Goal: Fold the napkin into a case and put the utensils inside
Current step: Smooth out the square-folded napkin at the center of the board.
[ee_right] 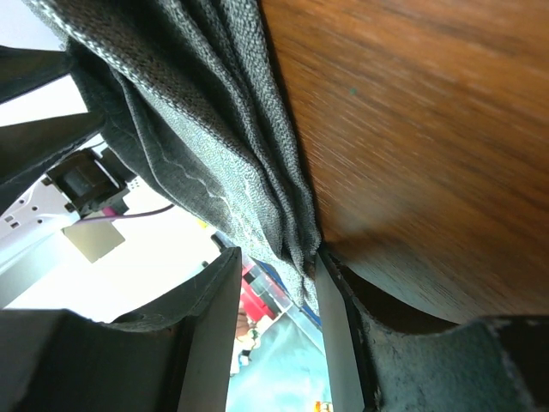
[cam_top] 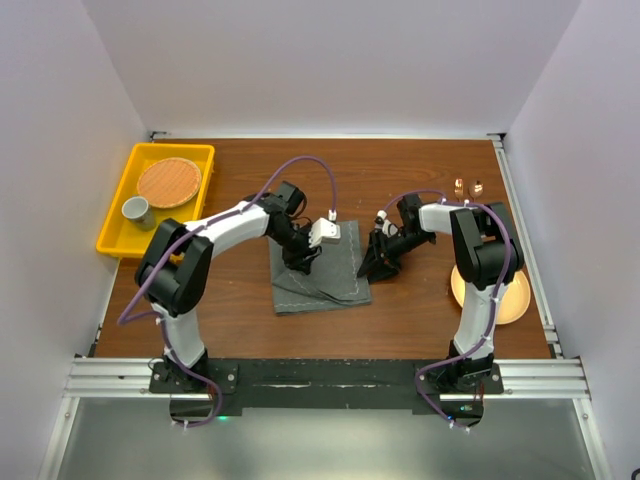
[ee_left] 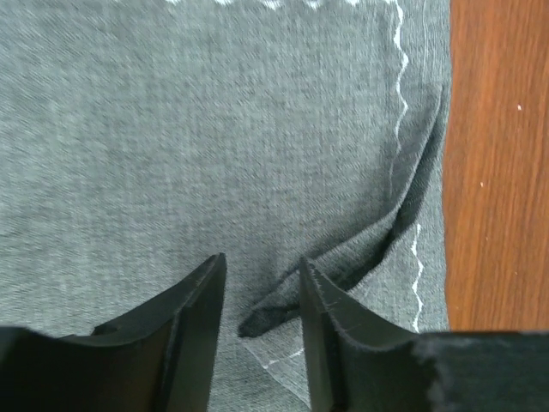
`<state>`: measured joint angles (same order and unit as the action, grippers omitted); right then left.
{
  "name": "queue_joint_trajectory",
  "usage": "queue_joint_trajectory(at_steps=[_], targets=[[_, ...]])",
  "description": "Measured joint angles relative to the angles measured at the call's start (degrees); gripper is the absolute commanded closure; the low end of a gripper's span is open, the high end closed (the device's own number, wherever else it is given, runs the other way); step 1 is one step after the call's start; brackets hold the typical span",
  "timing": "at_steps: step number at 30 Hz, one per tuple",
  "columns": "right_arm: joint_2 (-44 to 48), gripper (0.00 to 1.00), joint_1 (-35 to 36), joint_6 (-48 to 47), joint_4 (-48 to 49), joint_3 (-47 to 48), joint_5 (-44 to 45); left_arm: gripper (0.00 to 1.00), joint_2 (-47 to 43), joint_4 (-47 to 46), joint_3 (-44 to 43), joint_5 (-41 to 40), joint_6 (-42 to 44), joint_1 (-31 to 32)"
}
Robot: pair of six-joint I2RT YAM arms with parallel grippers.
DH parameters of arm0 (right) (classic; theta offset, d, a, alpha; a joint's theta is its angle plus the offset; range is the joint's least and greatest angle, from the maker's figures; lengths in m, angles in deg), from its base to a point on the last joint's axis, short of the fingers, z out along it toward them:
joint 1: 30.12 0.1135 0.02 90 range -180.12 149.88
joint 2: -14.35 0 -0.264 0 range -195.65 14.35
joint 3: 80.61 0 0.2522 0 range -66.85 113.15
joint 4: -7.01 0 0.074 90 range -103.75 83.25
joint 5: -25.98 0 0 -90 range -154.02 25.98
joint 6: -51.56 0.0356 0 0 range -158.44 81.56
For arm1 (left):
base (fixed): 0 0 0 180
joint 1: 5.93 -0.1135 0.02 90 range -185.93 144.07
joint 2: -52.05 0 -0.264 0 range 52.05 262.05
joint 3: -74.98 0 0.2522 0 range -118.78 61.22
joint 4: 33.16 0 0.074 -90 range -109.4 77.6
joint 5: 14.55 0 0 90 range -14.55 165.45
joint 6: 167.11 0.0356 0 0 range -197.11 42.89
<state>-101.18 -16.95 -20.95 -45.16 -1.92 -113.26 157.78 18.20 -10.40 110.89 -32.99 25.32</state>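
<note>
The dark grey napkin (cam_top: 322, 272) lies partly folded at the table's middle. My left gripper (cam_top: 300, 262) is open, pointing down over the napkin's left part. In the left wrist view (ee_left: 262, 276) a raised crease of the napkin (ee_left: 343, 257) ends between its fingers. My right gripper (cam_top: 372, 267) is open at the napkin's right edge. In the right wrist view (ee_right: 274, 262) the bunched layers of the napkin's edge (ee_right: 206, 137) hang between its fingers, against the right one. Copper utensils (cam_top: 467, 187) lie at the far right; only their heads show.
A round yellow-orange plate (cam_top: 512, 296) sits at the right, partly under my right arm. A yellow tray (cam_top: 118, 232) at the far left holds a woven round mat (cam_top: 168, 182) and a grey cup (cam_top: 136, 211). White walls enclose the wooden table (cam_top: 240, 310).
</note>
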Motion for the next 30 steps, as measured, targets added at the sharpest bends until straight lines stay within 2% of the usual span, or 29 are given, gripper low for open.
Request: queue_joint_trajectory(at_steps=[6, 13, 19, 25, 28, 30], targets=[[0.00, 0.57, 0.00, -0.02, -0.02, 0.00, 0.07, 0.59, -0.35, 4.46, 0.42, 0.35, 3.37, 0.00], [-0.28, 0.57, 0.00, -0.09, -0.42, 0.33, 0.17, 0.59, -5.86, 9.51, 3.52, 2.14, 6.49, 0.35], [-0.37, 0.57, 0.00, -0.22, -0.61, 0.50, 0.20, 0.54, -10.21, 13.35, 5.57, 3.06, 8.07, 2.23], [-0.48, 0.57, 0.02, -0.66, -1.03, 0.76, 0.28, 0.58, -14.16, 19.15, 7.26, 3.28, 11.04, 3.39], [-0.55, 0.62, 0.02, -0.76, -1.11, 0.85, 0.46, 0.60, -15.43, 19.32, 7.04, 2.99, 10.38, 2.40], [-0.70, 0.69, 0.02, -1.18, -1.18, 0.96, 0.68, 0.61, -15.37, 18.03, 5.55, 2.51, 8.13, 0.17]])
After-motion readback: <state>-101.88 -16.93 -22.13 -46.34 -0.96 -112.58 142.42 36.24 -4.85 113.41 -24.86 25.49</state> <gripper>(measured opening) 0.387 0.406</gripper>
